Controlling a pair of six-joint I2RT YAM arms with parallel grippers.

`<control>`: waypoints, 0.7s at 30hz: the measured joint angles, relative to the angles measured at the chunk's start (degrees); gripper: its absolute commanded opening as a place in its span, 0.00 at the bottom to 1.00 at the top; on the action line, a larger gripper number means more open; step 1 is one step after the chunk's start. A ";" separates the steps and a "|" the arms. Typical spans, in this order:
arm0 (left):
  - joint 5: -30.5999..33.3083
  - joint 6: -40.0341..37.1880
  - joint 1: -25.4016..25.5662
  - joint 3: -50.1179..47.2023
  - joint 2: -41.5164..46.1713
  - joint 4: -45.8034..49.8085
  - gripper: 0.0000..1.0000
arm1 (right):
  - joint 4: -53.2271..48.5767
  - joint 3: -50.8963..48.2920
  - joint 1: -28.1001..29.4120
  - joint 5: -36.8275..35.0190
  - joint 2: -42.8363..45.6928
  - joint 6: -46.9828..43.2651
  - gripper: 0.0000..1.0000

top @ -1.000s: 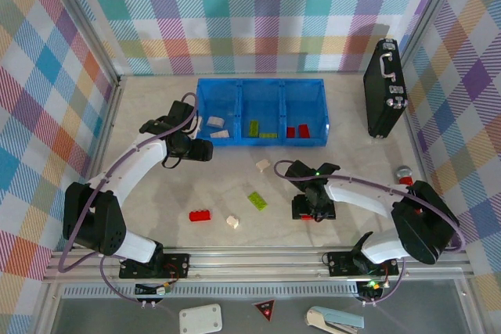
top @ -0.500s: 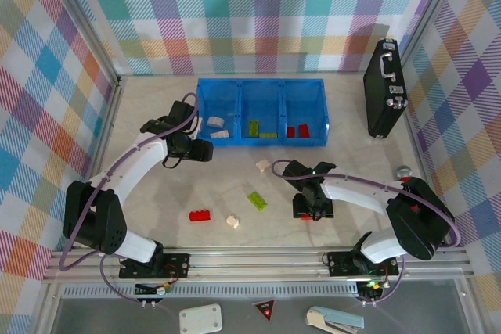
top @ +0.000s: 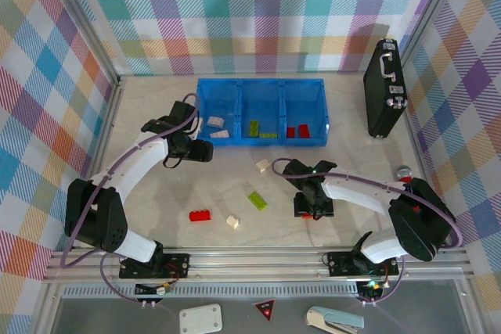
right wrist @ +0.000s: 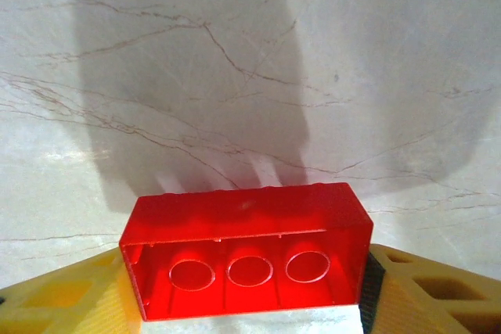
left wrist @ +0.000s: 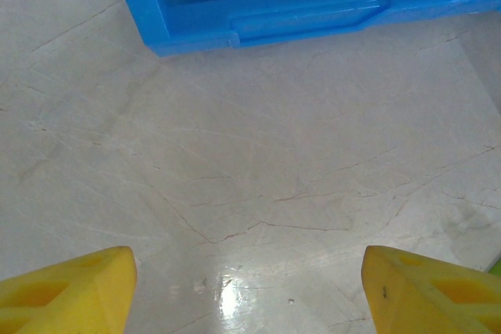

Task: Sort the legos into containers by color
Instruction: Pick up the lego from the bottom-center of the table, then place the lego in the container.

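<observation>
Five loose bricks lie on the pale marbled bench, all short of the tray. Nearest the front edge, left of centre, is a red studded plastic brick. A small cream plastic brick lies near it on the right. A flat lime green plastic brick lies slightly farther in, about mid-bench.

Right of centre, the right gripper points down at the bench. Its wrist view shows a second red plastic brick between the yellow jaws, hollow underside toward the camera. The jaws are closed against its two ends. Farther in, near the centre, a second cream plastic brick lies apart from the others.

The left gripper hangs over bare bench just short of the tray's left end. Its jaws are wide apart and hold nothing.

One long translucent blue plastic tray sits centred toward the far edge, with three compartments side by side:
- **Left compartment:** two cream bricks.
- **Middle compartment:** two lime green bricks.
- **Right compartment:** two red bricks.

A black case with metal latches stands near the far right corner, well apart from the tray.
</observation>
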State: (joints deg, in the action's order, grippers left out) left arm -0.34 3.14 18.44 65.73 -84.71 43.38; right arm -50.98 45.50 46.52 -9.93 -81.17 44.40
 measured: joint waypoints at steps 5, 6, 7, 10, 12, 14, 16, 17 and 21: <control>0.00 0.00 -0.02 0.00 0.00 0.00 0.76 | -1.88 3.78 -1.25 -1.11 0.13 -1.70 0.67; 0.00 0.00 -0.02 0.00 0.00 0.00 0.76 | -2.10 4.66 -1.73 -1.25 0.13 -2.23 0.66; 0.00 0.00 -0.04 0.00 0.00 0.00 0.76 | -2.34 5.53 -2.43 -1.42 0.13 -2.95 0.67; 0.00 0.00 -0.24 0.00 0.00 0.00 0.76 | -2.99 8.46 -4.98 -1.68 0.11 -5.03 0.67; 0.00 0.00 -0.28 0.00 0.00 0.00 0.76 | -3.30 10.36 -6.71 -1.75 0.09 -6.58 0.67; -0.02 0.00 -0.28 0.00 0.00 0.00 0.76 | -3.69 12.72 -8.59 -1.90 -0.35 -8.35 0.67; -0.02 0.00 -0.28 0.00 0.00 0.00 0.76 | -3.78 14.86 -10.25 -2.05 -1.20 -9.92 0.67; -0.02 0.00 -0.28 0.00 0.00 0.00 0.76 | -3.93 16.13 -11.13 -2.05 -1.79 -10.84 0.67; -0.07 -0.02 -0.28 0.00 0.00 0.00 0.76 | -4.11 21.05 -14.12 -2.03 -4.61 -13.79 0.67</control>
State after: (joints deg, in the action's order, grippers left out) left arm -0.40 3.11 18.15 65.73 -84.71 43.38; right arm -55.09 66.54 32.40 -11.97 -85.78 30.61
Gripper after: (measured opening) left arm 0.757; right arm 0.668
